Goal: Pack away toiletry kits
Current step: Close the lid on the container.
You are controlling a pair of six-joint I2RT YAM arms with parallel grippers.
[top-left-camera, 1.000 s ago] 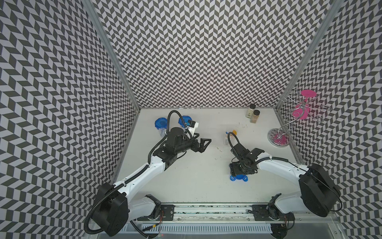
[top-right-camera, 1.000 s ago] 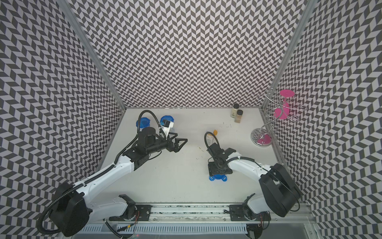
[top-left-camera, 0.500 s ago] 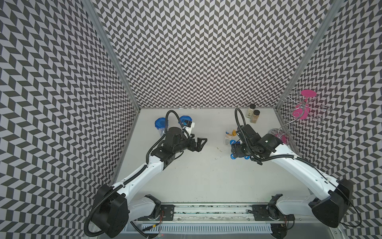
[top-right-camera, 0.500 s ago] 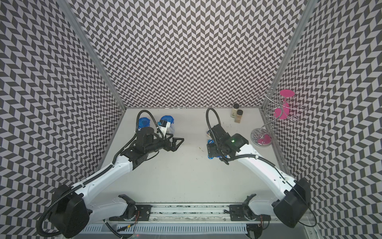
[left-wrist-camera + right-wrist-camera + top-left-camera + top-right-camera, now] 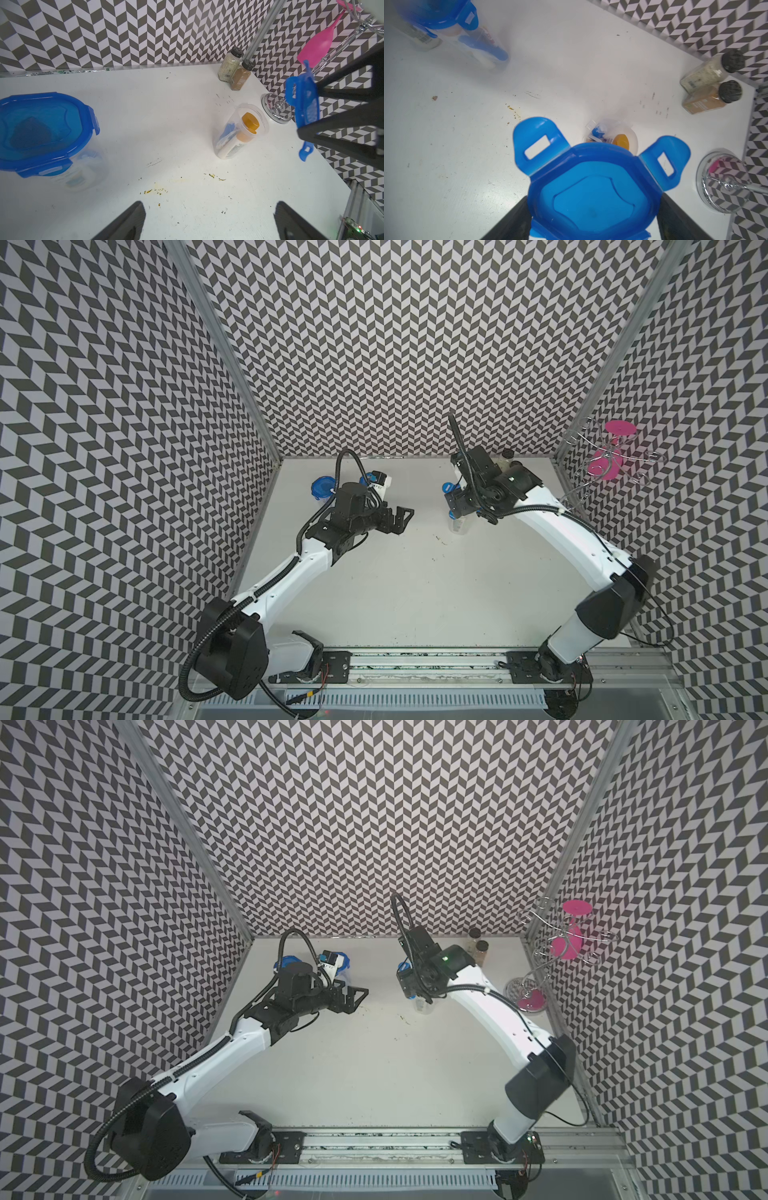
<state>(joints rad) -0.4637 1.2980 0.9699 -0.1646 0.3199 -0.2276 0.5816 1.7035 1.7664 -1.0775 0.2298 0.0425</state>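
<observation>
My right gripper (image 5: 593, 207) is shut on a blue four-tab lid (image 5: 591, 187), its fingers on two opposite edges. It holds the lid just above an open clear cup (image 5: 612, 135) that stands upright with a gold-capped white tube (image 5: 250, 123) and a blue toothbrush inside. In both top views the right gripper (image 5: 459, 506) (image 5: 409, 986) hides most of that cup (image 5: 459, 524) (image 5: 423, 1004). My left gripper (image 5: 401, 519) (image 5: 209, 204) hangs open and empty over bare table to the left. Two lidded cups (image 5: 322, 489) (image 5: 338, 963) stand at the back left.
Two black-capped spice jars (image 5: 229, 66) (image 5: 241, 78) stand at the back wall, right of the open cup. A wire stand with pink discs (image 5: 611, 456) has its round base (image 5: 724, 180) well off to the cup's right, by the table's right edge. Crumbs (image 5: 153, 191) dot the table (image 5: 415, 593).
My right arm lifted the blue lid from the table's front middle and carried it toward the back, over the open cup. The left gripper drifted slightly back and stayed open.
</observation>
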